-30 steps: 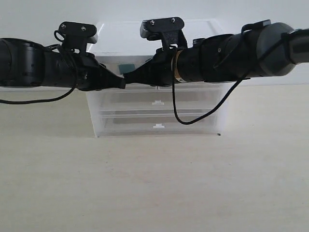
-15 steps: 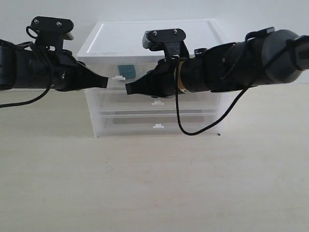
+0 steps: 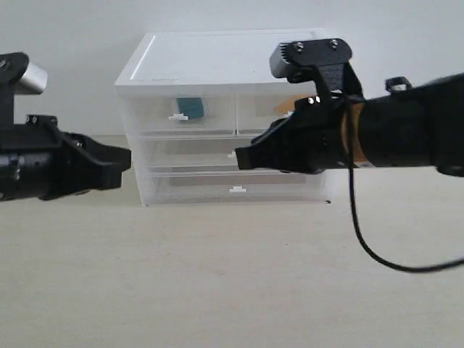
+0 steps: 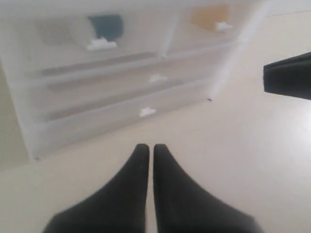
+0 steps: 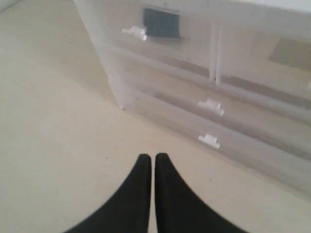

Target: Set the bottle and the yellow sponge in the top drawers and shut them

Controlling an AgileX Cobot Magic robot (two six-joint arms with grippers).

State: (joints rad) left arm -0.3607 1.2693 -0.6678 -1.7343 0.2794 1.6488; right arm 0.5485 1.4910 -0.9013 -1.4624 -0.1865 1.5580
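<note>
While both arms hang short of the cabinet (image 3: 225, 54), top drawers (image 3: 154, 114): both fronts flush with the cabinet face.
bottle (image 3: 191, 107): inside the left top drawer, teal label showing through the front, just beside the white tab handle (image 3: 178, 117).
yellow sponge (image 3: 285, 106): inside the right top drawer, partly hidden by the right arm.
left gripper (image 4: 148, 148): fingers together, empty, above the worktop (image 3: 232, 275).
right gripper (image 5: 149, 158): fingers together, empty, facing the lower drawers (image 3: 188, 181).
</note>
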